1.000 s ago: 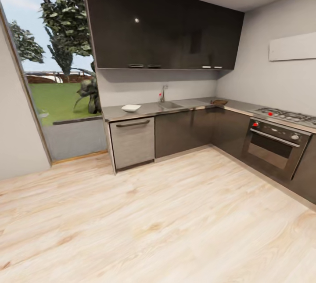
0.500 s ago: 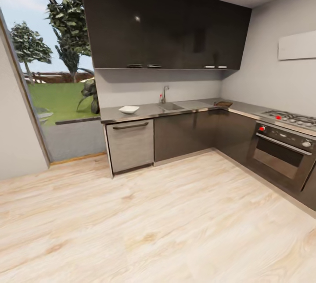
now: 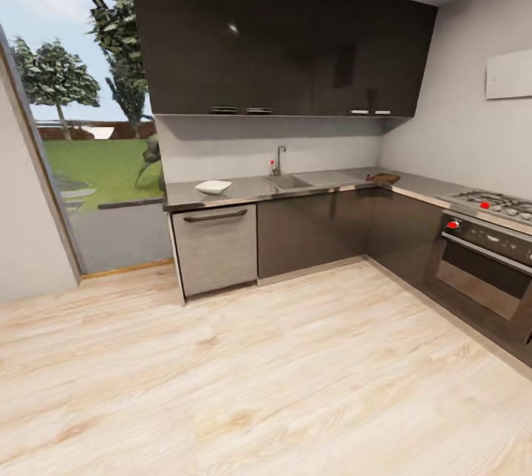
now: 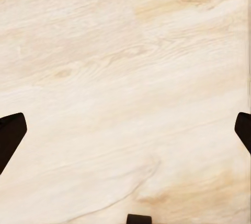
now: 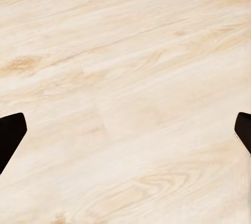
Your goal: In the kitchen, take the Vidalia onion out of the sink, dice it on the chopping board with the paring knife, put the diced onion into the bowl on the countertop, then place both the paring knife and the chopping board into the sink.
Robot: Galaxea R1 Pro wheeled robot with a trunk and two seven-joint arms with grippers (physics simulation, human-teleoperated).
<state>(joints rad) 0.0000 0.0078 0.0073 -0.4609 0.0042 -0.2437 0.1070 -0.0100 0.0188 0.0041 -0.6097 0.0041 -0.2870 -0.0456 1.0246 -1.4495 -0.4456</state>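
Observation:
Across the room, the grey countertop [image 3: 244,192] runs along the back wall over dark cabinets. The white bowl [image 3: 213,186] sits on its left part. To the right of the bowl is the steel sink [image 3: 290,182] with its chrome faucet [image 3: 279,159]. The brown chopping board [image 3: 383,178] lies in the counter's corner. The onion and the paring knife are too far or hidden to make out. My left gripper [image 4: 125,130] is open over bare wooden floor, and so is my right gripper [image 5: 125,130], with nothing between the fingers of either.
A light wooden floor [image 3: 281,372] stretches between me and the cabinets. An oven [image 3: 484,269] with a gas hob [image 3: 496,204] stands along the right wall. A tall window [image 3: 89,128] is at the left. Dark wall cabinets [image 3: 281,47] hang above the counter.
The whole picture has shifted: the camera has moved nearer the counter, and the oven has slid toward the right edge. Nothing on the counter has moved.

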